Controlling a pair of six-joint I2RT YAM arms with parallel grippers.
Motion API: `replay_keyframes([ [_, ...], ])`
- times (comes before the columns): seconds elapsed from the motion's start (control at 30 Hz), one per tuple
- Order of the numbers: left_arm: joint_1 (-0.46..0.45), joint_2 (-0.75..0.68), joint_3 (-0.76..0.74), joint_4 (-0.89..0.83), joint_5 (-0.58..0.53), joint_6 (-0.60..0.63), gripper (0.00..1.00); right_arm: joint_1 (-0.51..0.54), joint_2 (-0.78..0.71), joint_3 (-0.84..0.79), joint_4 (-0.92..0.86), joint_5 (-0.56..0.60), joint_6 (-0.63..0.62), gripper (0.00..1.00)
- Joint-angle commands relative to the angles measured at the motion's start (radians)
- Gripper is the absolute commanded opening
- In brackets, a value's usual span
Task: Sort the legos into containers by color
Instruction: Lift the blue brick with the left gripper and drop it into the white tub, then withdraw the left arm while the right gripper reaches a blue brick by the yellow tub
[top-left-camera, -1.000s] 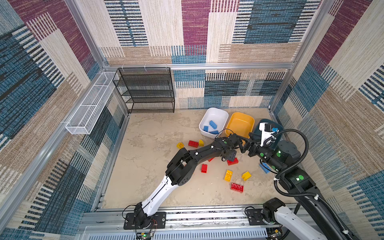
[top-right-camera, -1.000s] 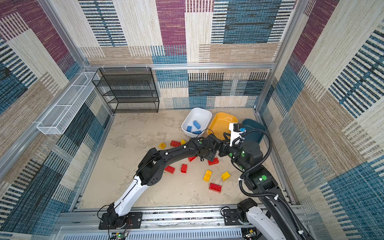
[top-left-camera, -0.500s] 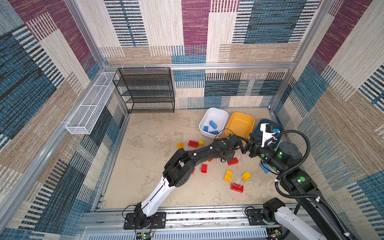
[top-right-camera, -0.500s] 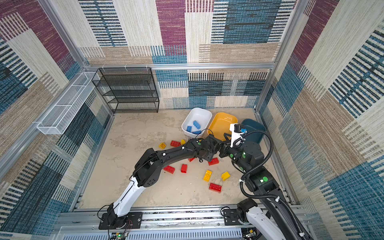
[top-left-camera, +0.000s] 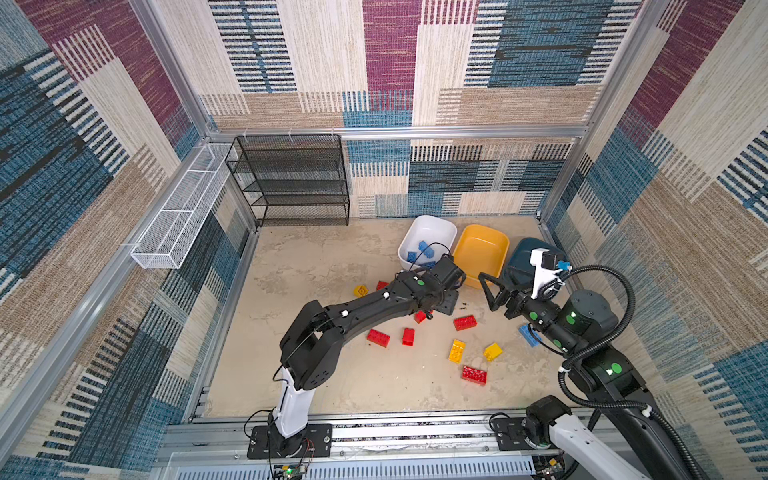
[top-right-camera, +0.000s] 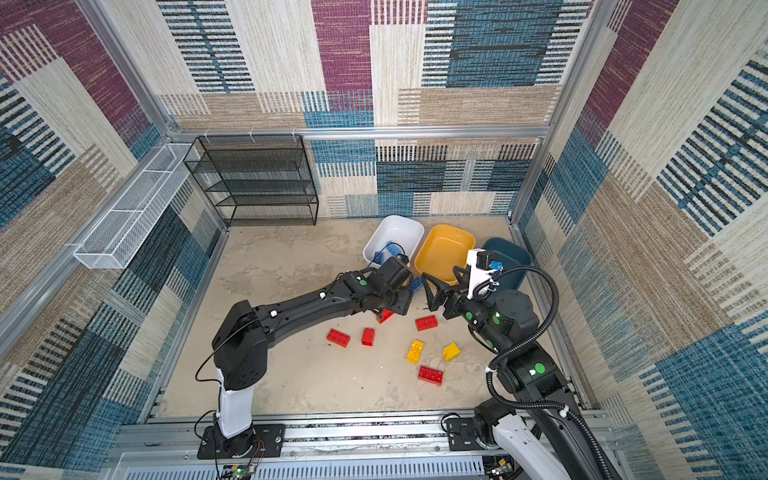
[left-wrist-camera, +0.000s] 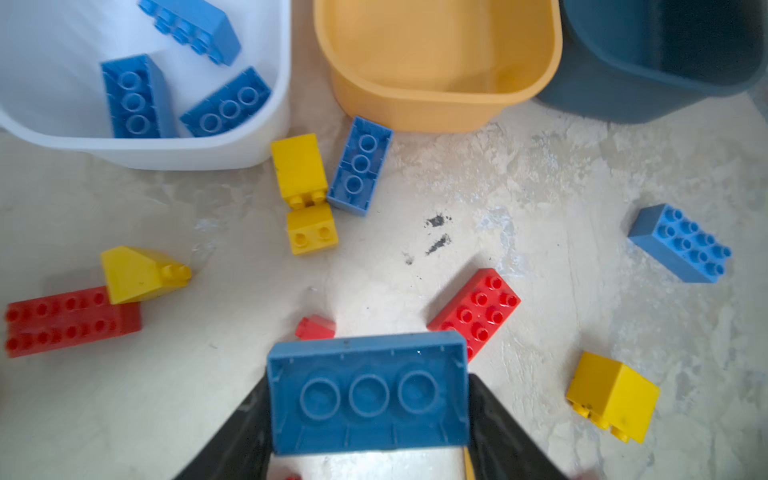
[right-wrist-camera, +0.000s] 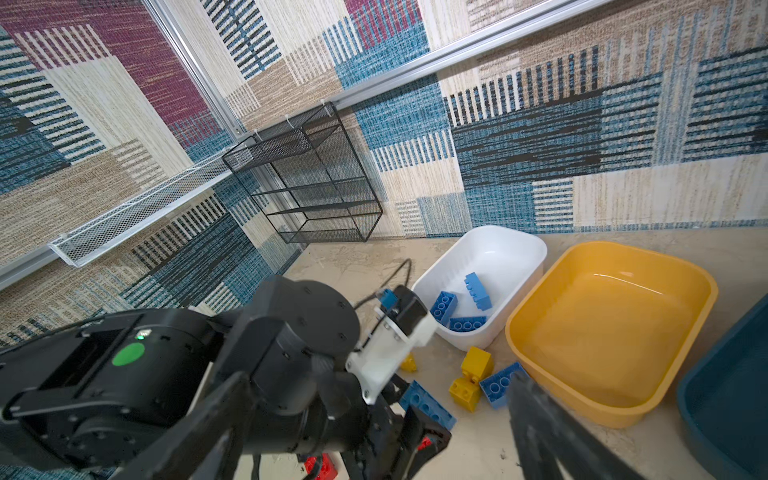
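the left claw (left-wrist-camera: 369, 419) is pinching a blue brick (left-wrist-camera: 365, 374) by its ends, underside to the camera, low in the left wrist frame and seemingly lifted off the table (left-wrist-camera: 540, 187). the right claw (top-left-camera: 486, 293) is spread wide and holds nothing, right of centre in a top view, near the yellow-orange tub (top-left-camera: 500, 249). done: three blue bricks (left-wrist-camera: 133, 99) lie in the white tub (left-wrist-camera: 166, 156) at upper left. the yellow-orange tub is bare, and so is what shows of the teal tub (left-wrist-camera: 623, 95). left: the held brick, two more blue ones, and all the red and yellow bricks (left-wrist-camera: 478, 311) scattered over the table; early going, i judge
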Motion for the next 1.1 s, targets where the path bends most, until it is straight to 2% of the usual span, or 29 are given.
replay_keyframes([
  [0.0, 0.031, -0.043, -0.011, 0.030, 0.034, 0.041, 0.61, 0.000, 0.005, -0.014, 0.010, 0.016, -0.005, 0.97],
  [0.17, 0.120, 0.015, 0.108, -0.028, 0.120, 0.074, 0.61, 0.001, 0.016, -0.045, 0.013, 0.025, 0.001, 0.96],
  [0.4, 0.207, 0.238, 0.425, -0.148, 0.164, 0.118, 0.61, 0.001, 0.039, -0.112, 0.032, 0.011, 0.030, 0.96],
  [0.73, 0.270, 0.521, 0.828, -0.245, 0.164, 0.137, 0.61, 0.001, 0.068, -0.145, 0.013, 0.031, 0.046, 0.95],
  [0.8, 0.276, 0.554, 0.866, -0.245, 0.173, 0.125, 0.62, 0.001, 0.073, -0.145, 0.002, 0.041, 0.053, 0.95],
  [0.9, 0.283, 0.575, 0.870, -0.221, 0.188, 0.106, 0.66, 0.001, 0.080, -0.157, 0.002, 0.040, 0.072, 0.95],
  [1.07, 0.285, 0.567, 0.871, -0.226, 0.184, 0.105, 0.84, 0.001, 0.108, -0.166, -0.005, 0.066, 0.105, 0.95],
])
